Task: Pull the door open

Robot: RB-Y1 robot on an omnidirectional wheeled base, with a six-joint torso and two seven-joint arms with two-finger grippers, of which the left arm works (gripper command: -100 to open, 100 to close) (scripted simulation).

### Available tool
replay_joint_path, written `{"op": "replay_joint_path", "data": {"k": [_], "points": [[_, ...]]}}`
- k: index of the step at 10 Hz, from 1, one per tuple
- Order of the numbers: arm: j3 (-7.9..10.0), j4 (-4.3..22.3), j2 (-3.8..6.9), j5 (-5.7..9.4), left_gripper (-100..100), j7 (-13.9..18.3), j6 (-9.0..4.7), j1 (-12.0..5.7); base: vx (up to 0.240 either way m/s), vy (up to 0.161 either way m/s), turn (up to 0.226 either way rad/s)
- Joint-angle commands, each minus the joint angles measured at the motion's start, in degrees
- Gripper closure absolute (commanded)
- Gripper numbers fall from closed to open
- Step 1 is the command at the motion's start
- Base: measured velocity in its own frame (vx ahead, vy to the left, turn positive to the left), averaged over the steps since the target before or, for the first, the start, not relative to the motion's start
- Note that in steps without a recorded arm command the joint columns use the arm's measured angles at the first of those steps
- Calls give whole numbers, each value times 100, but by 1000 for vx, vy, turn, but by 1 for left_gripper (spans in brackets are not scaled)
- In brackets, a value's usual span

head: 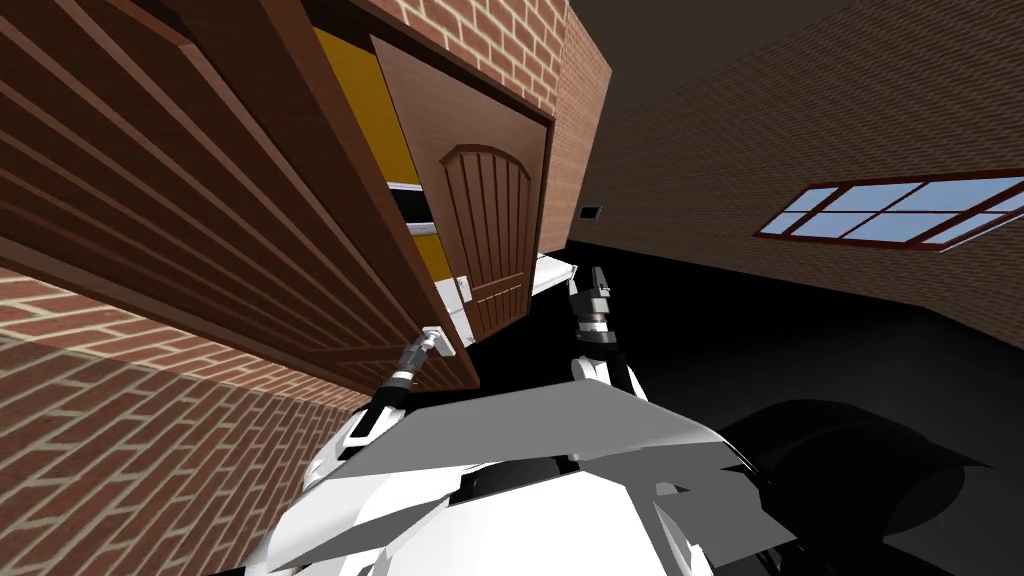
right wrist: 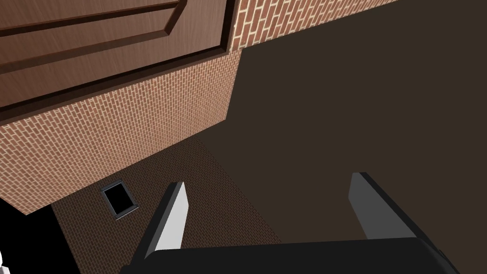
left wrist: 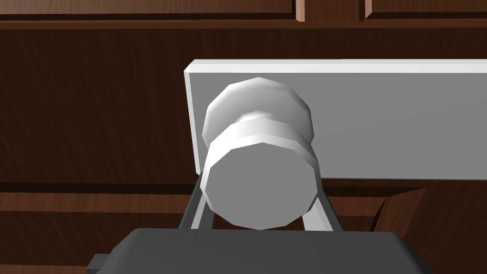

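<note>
Pinching the knob: left gripper

The left tool is at the white handle of the brown door.

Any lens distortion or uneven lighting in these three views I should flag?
Head view: tilted steeply downward, and the wide lens splays the door and brick wall; the black area past the wall is the dark floor. Left wrist view: door dim, white knob bright in the left end effector. Right wrist view: open right end effector, one finger lit, the other shaded.
</note>
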Motion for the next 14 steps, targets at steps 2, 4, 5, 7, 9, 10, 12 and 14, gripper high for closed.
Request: {"op": "replay_joint_path", "data": {"k": [2,4,5,7,9,10,12,14], "points": [[-71,10,111,0,100,87,-144,111,-122,66,-64],[-141,7,233,1,100,174,-319,208,-231,115,-178],[-181,5,301,2,100,222,-417,262,-185,121,-179],[-260,0,438,3,100,320,-613,371,-217,99,-150],[-327,-3,554,4,100,402,-780,464,-180,84,-121],[-362,-5,614,5,100,445,-866,511,-225,122,-161],[-342,88,670,5,100,470,-921,495,-117,46,-62],[-378,109,734,-2,100,518,-1031,533,-205,84,-162]]}}
